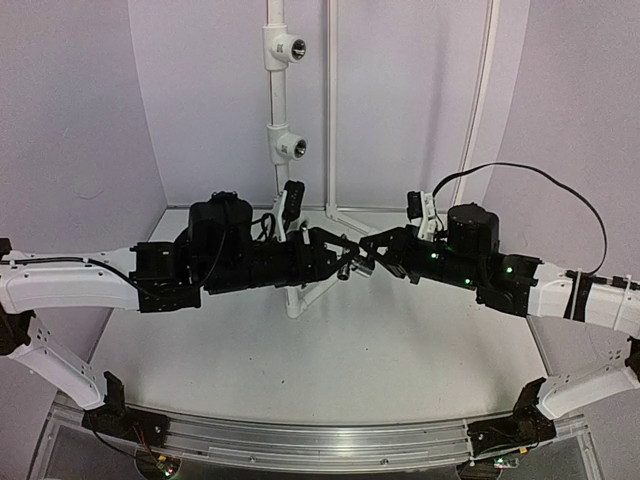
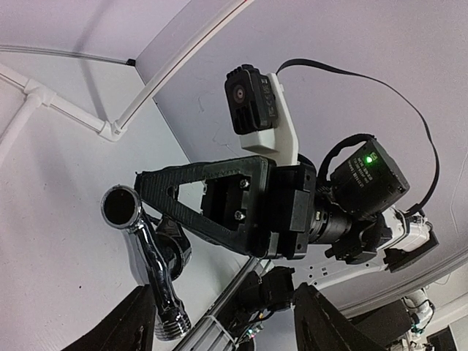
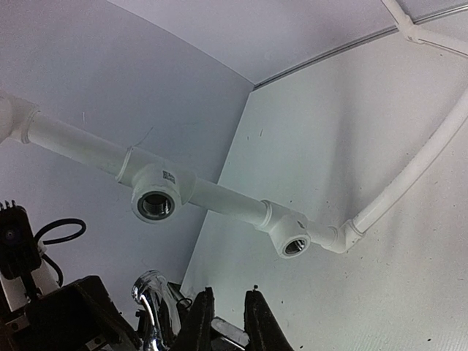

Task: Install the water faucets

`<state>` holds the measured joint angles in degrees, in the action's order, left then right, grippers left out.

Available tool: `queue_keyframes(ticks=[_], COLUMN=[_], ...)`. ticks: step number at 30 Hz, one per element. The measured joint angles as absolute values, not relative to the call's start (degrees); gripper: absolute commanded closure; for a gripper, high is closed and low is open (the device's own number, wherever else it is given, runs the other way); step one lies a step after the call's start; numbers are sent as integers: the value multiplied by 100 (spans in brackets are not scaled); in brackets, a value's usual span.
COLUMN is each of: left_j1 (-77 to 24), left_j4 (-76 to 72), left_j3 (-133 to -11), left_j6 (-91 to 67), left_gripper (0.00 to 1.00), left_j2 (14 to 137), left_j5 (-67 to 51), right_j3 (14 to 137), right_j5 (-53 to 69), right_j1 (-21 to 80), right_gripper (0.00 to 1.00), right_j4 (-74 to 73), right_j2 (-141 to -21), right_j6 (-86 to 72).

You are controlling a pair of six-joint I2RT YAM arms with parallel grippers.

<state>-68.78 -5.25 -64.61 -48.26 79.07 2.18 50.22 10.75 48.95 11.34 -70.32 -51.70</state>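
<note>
One chrome water faucet (image 2: 150, 256) hangs in the air between my two grippers, also showing in the top view (image 1: 350, 263) and the right wrist view (image 3: 150, 292). My right gripper (image 3: 228, 322) is shut on its flat lever handle, and the faucet hangs off to one side. Its round spout opening (image 2: 121, 206) faces the left wrist camera. My left gripper (image 2: 225, 296) is open wide, and the threaded stub (image 2: 172, 325) sits just inside one of its fingers (image 2: 135, 322), untouched as far as I can see. In the top view both grippers, left (image 1: 335, 258) and right (image 1: 372, 250), meet mid-table.
A white upright pipe carries two tee fittings with dark threaded openings, upper (image 1: 290, 48) and lower (image 1: 292, 148); they also show in the right wrist view (image 3: 155, 201) (image 3: 292, 243). The pipe's foot frame (image 1: 300, 300) lies on the table below the grippers. A black cable (image 1: 560, 185) loops above the right arm.
</note>
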Motion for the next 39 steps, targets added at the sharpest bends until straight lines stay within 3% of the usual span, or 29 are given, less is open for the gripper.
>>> queue_keyframes(ticks=[2,5,9,15,21,23,24,27,29,32,39], left_j1=[-6844,-6722,-6510,-6436,-6445,-6445,-6432,-6427,-6412,-6305,-5875], left_j4=[-564,-607,-553,-554,-552,-499,-493,-482,-448,-266,1049], left_j3=[-6415,-6311,-6200,-6200,-6200,-6198,-6195,-6092,-5954,-5808,-5986], left_j6=[-4854,-4990,-5167,-5222,-5066,-4908,-4843,-4560,-4202,-3683,-2295], left_gripper=[34,24,27,50,94,100,100,100,100,100,100], left_j2=[7909,7909,7931,8123,8175,8165,8161,8032,7854,7590,7327], left_j5=[162,132,72,-256,-377,-337,-342,-370,-457,-759,-1975], right_j3=[5043,5085,5149,5362,5453,5467,5468,5468,5495,5678,6720], right_j5=[1074,1055,1001,989,992,999,1021,1239,1535,2090,3616], right_j1=[4900,4914,4925,4928,4947,4948,4947,4943,4949,4956,4960], right_gripper=[100,100,100,100,100,100,88,34,14,2,2], right_j4=[1164,1214,1285,1359,1416,1435,1450,1513,1464,986,-840], right_j2=[-7074,-7098,-7100,-7305,-7551,-7601,-7605,-7607,-7607,-7603,-7577], right_j6=[-5172,-5172,-5170,-5172,-5166,-5163,-5159,-5112,-4974,-4400,-2316])
